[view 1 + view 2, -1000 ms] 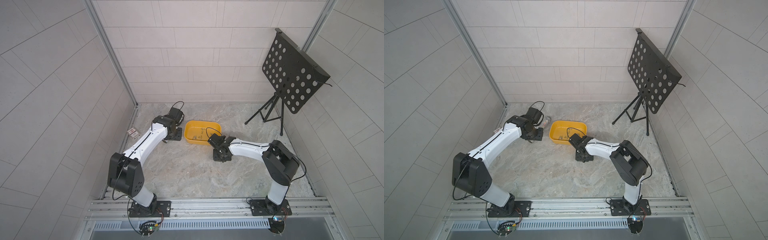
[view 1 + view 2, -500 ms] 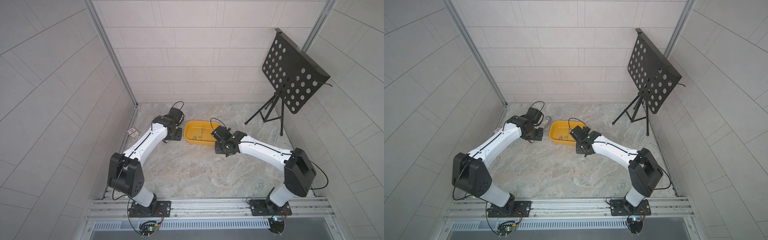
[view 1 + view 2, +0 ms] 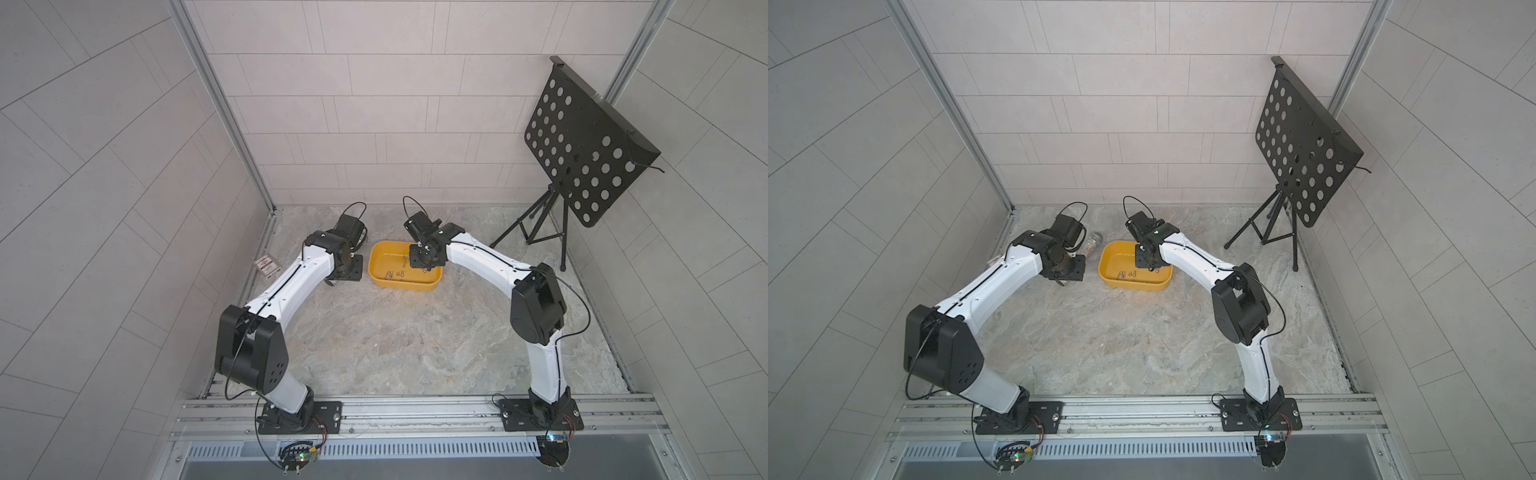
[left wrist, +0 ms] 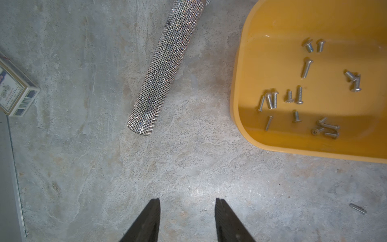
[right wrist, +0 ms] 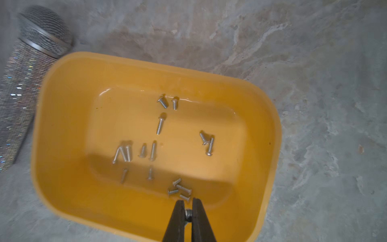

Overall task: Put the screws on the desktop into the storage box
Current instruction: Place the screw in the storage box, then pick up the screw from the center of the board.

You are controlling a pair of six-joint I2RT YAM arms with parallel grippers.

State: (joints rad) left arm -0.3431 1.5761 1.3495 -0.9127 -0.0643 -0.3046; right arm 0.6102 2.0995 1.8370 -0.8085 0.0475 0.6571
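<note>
Right gripper point(image 5: 188, 202) is clamped on one held screw point(image 5: 188, 213). Only the head shows between the black fingers; the shaft is hidden behind them. It hangs over the storage box point(image 5: 146, 66), inside the rim line near one wall, so the drop looks like the step in hand. Left gripper point(image 4: 187, 201) has its jaws apart with nothing between them, hovering over bare desktop point(image 4: 83, 167) beside the box.

Well over a dozen screws point(image 5: 182, 189) already lie scattered on the box floor. One loose screw point(image 4: 358, 209) lies flat on the desktop, outside the box and near its wall.

Handling, as a judgement: the screws are tiny, light, rigid metal with round threaded shafts. They should roll easily and could squirt out of flat pads. Lying flat on hard marble, they offer nothing to get under. Best hold is across the shaft just below the head, fingers straddling it with tips down at the surface. The box is light plastic and may slide if bumped.

Hard to read: in both top views the screws are mere specks and the right gripper covers part of the box. A dark speck point(image 3: 437, 321) mid-desktop may be another screw, but it is too small to tell. The desktop under both arms is hidden. The glittery tube point(image 4: 165, 69) and card box point(image 4: 14, 94) are cut off at the frame edges. The right wrist view is slightly blurred.
</note>
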